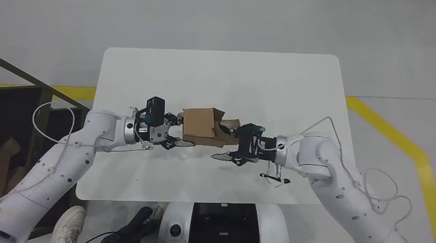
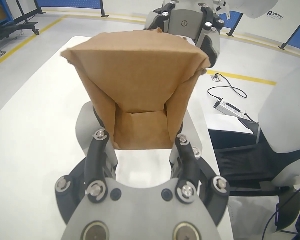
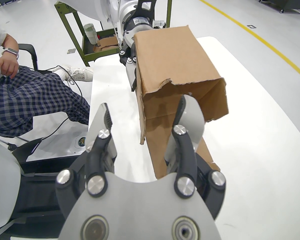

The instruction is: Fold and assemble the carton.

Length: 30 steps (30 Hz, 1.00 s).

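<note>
1. The right gripper (image 3: 145,106) is spread wide. One finger sits inside the carton's torn mouth, and the other is outside its side wall.
2. The carton (image 3: 175,58) lies over the table (image 1: 286,79), its long axis running from arm to arm.
3. Beyond it, the left gripper (image 1: 178,131) appears to clamp the folded far end.

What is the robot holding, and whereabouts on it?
The carton: the left gripper seems to clamp its folded end between both fingers. The right gripper is open, straddling a wall at the torn open end, not gripping.
</note>
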Tool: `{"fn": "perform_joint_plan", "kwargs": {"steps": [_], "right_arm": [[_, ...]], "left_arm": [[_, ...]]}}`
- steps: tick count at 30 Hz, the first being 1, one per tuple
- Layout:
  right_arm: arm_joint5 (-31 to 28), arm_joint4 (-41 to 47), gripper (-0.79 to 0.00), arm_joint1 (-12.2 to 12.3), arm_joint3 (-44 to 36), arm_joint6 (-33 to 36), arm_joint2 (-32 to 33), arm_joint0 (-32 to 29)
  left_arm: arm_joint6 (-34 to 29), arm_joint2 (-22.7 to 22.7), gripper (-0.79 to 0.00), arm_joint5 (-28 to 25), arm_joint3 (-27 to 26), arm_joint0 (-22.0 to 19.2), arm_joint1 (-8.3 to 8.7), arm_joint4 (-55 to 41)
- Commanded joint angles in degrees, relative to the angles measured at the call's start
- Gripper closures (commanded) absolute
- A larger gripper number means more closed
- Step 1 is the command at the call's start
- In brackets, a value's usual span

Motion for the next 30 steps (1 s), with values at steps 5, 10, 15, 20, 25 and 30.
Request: {"fn": "perform_joint_plan", "kwargs": {"steps": [5,10,15,20,25,30], "right_arm": [[-0.84,5.13,-0.573,0.46,2.18,-2.78,3.12,-0.47],[-2.16,14.36,0.0,0.95,5.71,-2.29,5.34,-0.59],[-2.4,22.37,0.0,0.95,8.54,1.51,3.87,1.93],[0.5,25.27,0.0,0.67,9.29,7.2,0.7,4.77],[2.0,28.31,0.0,0.43,10.32,11.38,-1.55,7.29],[1.74,30.76,0.0,0.16,11.3,13.59,-3.75,8.98]], "left_arm": [[0.27,-1.34,-0.277,0.0,0.08,1.03,0.2,-0.6],[0.58,-2.72,-0.277,0.0,-0.53,2.27,0.48,-0.47],[0.84,-3.55,-0.277,0.0,-1.8,3.29,0.62,0.13],[1.07,-4.1,-0.28,0.0,-2.6,3.86,0.57,0.89],[1.21,-4.04,-0.277,0.0,-3.6,4.03,0.37,1.54],[1.17,-3.14,-0.271,0.0,-4.56,4.08,0.1,2.12]]}}
